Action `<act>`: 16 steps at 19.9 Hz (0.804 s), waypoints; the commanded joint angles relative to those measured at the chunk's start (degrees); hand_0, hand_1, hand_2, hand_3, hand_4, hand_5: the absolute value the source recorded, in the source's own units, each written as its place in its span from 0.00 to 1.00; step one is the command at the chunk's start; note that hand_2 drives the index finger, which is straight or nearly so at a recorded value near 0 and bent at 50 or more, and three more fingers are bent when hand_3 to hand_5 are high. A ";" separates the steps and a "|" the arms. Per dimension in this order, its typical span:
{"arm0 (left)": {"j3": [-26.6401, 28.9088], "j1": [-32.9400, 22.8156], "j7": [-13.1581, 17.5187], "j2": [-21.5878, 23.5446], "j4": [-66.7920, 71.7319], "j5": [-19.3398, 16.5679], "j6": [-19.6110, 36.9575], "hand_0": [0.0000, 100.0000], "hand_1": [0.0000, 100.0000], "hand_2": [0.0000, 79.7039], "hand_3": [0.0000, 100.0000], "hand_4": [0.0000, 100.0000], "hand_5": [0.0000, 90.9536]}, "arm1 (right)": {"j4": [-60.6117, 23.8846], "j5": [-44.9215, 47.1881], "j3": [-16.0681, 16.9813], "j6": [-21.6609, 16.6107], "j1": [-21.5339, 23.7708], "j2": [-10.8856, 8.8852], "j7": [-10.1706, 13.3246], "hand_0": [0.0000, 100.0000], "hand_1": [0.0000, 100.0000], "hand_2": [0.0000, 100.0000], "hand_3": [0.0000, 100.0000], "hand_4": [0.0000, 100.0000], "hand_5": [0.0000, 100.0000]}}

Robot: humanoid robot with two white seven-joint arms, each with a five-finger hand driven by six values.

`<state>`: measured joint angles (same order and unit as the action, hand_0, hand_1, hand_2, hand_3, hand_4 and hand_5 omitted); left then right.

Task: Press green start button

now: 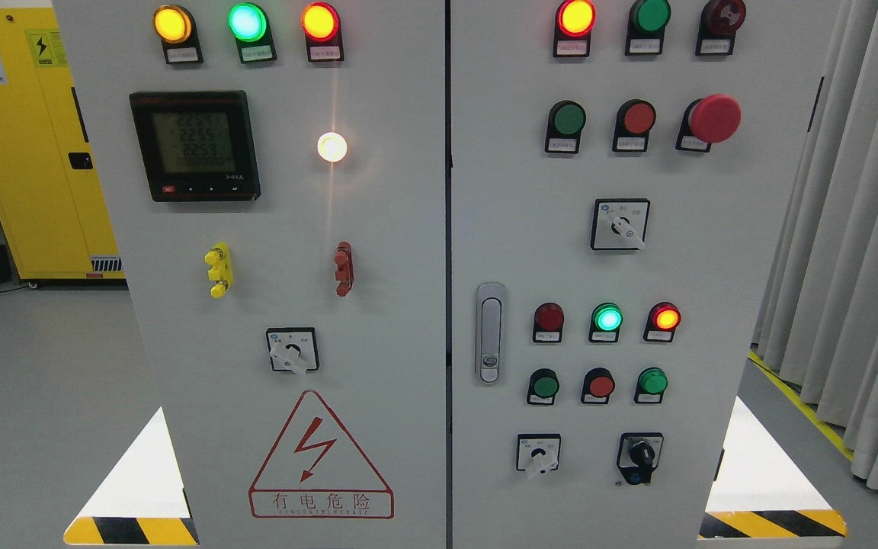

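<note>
Facing grey control cabinet [378,229], curtained room.

The round, unlit green start button [567,120] sits on the right door's second row, leftmost.

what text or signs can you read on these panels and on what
"有电危险": red lightning warning triangle, left door.
Meter display: rows of digits, too blurred to read.
Label plates under the lamps and buttons, e.g. green button: too small.
Yellow cabinet stickers: lightning and warning symbols, text unreadable.
</note>
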<state>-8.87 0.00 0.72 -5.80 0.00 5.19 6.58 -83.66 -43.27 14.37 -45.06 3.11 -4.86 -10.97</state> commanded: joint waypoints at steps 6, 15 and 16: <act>-0.01 -0.26 -0.01 -0.09 -1.58 0.00 0.01 0.12 0.56 0.00 0.00 0.00 0.00 | -8.36 -11.48 2.33 -1.70 -10.75 -0.76 0.07 0.10 0.76 0.00 0.71 0.77 0.85; -0.01 -0.26 -0.01 -0.09 -1.58 0.00 0.01 0.12 0.56 0.00 0.00 0.00 0.00 | -9.93 -15.35 0.84 -1.26 -16.99 -0.76 -0.45 0.25 0.76 0.00 0.73 0.77 0.87; -0.01 -0.26 -0.01 -0.09 -1.58 0.00 0.01 0.12 0.56 0.00 0.00 0.00 0.00 | -10.03 -15.35 0.40 -1.00 -17.17 -0.85 -0.46 0.29 0.76 0.00 0.73 0.77 0.87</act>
<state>-8.88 0.00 0.72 -5.87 0.00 5.19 6.62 -90.39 -56.34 15.82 -45.06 -10.90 -5.47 -11.14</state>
